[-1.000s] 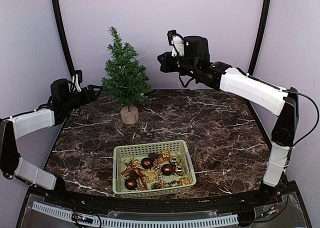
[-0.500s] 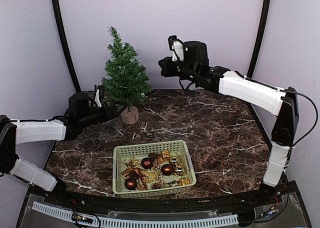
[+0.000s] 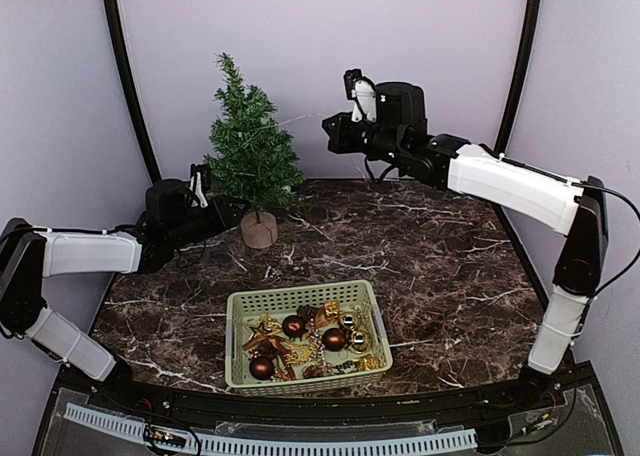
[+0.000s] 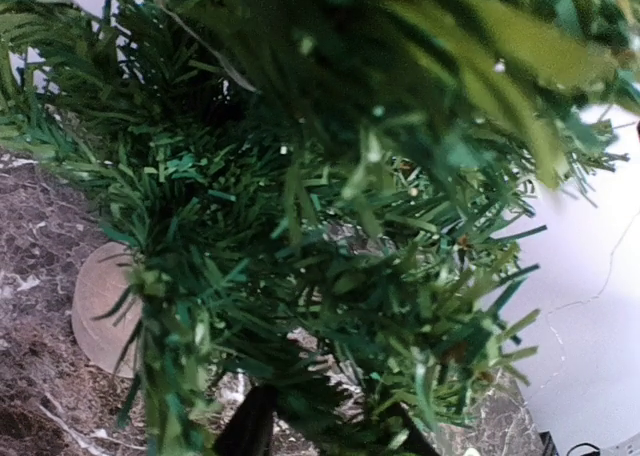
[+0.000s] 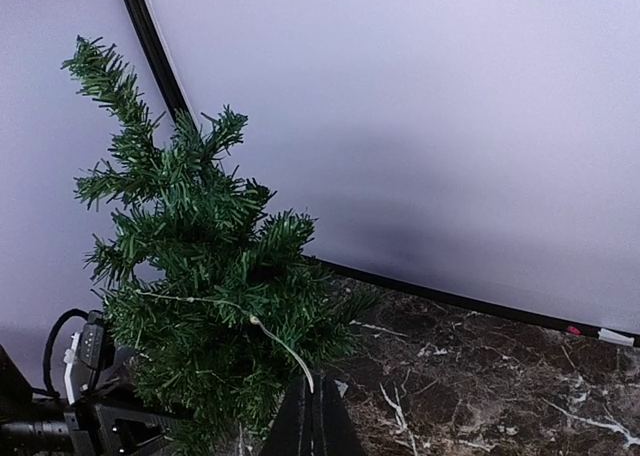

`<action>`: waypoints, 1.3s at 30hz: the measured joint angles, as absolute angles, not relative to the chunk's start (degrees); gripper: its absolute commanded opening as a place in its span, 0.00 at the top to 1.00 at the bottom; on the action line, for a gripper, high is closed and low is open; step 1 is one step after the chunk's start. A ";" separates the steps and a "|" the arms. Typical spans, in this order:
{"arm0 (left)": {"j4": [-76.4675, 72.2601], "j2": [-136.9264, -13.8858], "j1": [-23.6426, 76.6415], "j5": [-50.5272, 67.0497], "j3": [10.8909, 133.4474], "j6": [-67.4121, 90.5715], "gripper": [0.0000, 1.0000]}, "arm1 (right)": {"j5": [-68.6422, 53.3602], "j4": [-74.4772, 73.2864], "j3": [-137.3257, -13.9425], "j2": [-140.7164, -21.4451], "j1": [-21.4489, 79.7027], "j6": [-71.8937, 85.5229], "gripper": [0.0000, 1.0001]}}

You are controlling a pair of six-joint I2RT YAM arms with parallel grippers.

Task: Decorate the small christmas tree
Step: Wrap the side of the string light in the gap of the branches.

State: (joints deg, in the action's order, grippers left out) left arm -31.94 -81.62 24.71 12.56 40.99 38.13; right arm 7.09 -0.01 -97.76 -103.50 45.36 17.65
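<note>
The small green artificial christmas tree (image 3: 250, 151) stands upright on its round light wooden base (image 3: 259, 231) in the upper left of the overhead view, at the far side of the dark marble-patterned bench (image 3: 430, 246) and well apart from the pale green plastic basket (image 3: 232, 346) at lower centre. The basket holds brown glossy baubles (image 3: 334, 338) and gold trinkets, so most of the decorating looks undone.

The right end effector (image 5: 312, 416) is raised in the upper middle of the overhead view, level with the tree's upper half. It is clenched on a thin pale thread (image 5: 252, 321), which runs from the pinched fingertips up and leftward across the branches. Holding it high and off to the tree's side probably keeps the thread taut enough to lay over the needles rather than sag onto the bench.

The left end effector (image 3: 218, 212) reaches in low from the left, at the lowest branches just above the base. Its wrist view is almost wholly filled with needles (two dark fingers show at the bottom edge). Whether it is released or gripping the tree cannot be told. Its low position suggests it is there to steady the light tree against the thread's pull.
</note>
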 measured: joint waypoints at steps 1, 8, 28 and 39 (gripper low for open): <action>-31.70 -81.62 24.71 12.49 41.25 37.71 0.85 | 7.09 0.10 -97.49 -103.26 45.36 17.65 1.00; -27.90 -81.30 24.67 13.08 43.07 32.80 1.00 | 5.61 -0.80 -94.28 -100.12 45.36 17.17 1.00; -18.06 -62.65 14.55 27.24 32.03 30.89 1.00 | -5.13 -10.63 -87.77 -86.41 54.70 12.03 1.00; -21.10 -69.06 8.40 32.93 32.80 28.64 1.00 | 4.47 -10.37 -97.21 -97.76 54.37 12.01 1.00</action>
State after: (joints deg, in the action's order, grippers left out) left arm -21.10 -69.06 8.40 32.93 32.80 28.64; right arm 4.47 -10.37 -97.21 -97.76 54.37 12.01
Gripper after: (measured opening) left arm 0.020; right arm 0.004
